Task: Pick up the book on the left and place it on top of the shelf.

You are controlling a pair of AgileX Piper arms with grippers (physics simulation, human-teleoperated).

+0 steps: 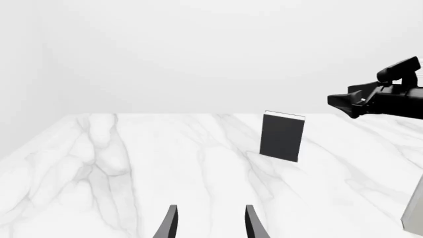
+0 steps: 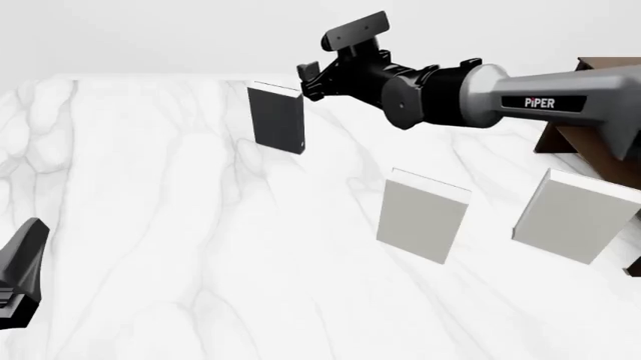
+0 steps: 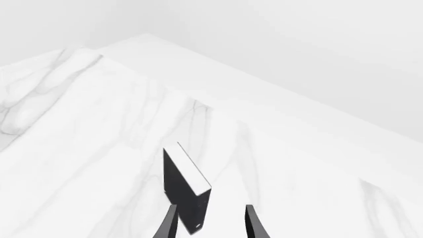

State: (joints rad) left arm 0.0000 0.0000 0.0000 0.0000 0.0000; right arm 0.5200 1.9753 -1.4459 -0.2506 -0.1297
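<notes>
The black book (image 2: 276,118) stands upright on the marble table (image 2: 180,225) at the far left; it also shows in the left wrist view (image 1: 283,137). My right gripper (image 2: 311,81) reaches across from the right and hovers just above and to the right of the book's top edge. In the right wrist view the book (image 3: 186,191) sits below the open fingers (image 3: 169,224), close to one of them, not gripped. My left gripper (image 1: 210,225) is open and empty, low at the near left, far from the book. The dark brown shelf (image 2: 604,112) is at the far right edge.
Two pale grey-white books stand upright in the middle (image 2: 422,216) and at the right (image 2: 573,216), under the right arm's (image 2: 531,101) reach. One pale book's edge (image 1: 415,214) shows in the left wrist view.
</notes>
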